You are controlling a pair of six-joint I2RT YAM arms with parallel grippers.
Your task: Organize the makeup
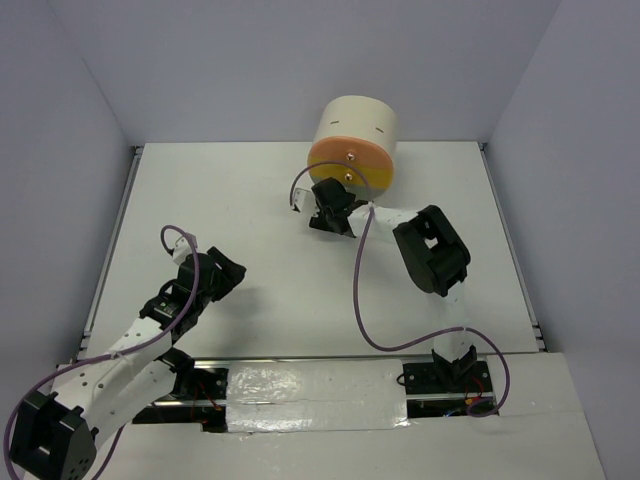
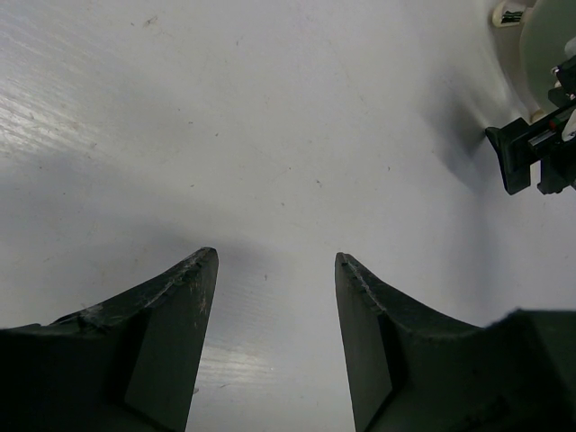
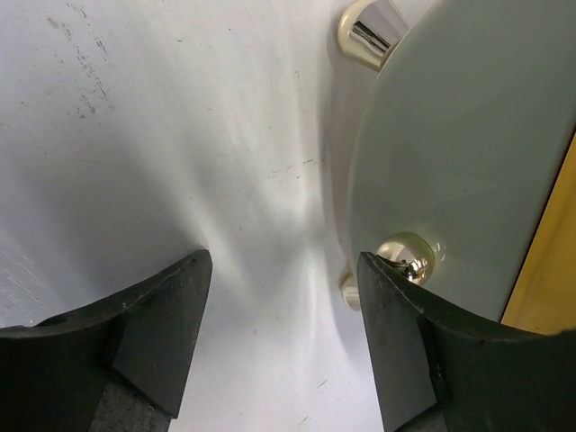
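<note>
Cream cylinder (image 1: pixel 357 118) with an orange-yellow drawer front (image 1: pixel 350 168), standing far-centre on the white table (image 1: pixel 260 190). Right gripper (image 3: pixel 283 261): I see its jaws apart, holding nothing, one finger just beside a gold knob (image 3: pixel 407 257). Left gripper (image 2: pixel 274 256): jaws apart, empty, above the tabletop. Makeup: I cannot tell where it lies.

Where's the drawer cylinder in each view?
Top: cylinder at upper centre.
Left wrist: top right corner, only a sliver.
Right wrist: fills the right side, knobs showing.
Shared landmark: right gripper, close against the cylinder's front.
</note>
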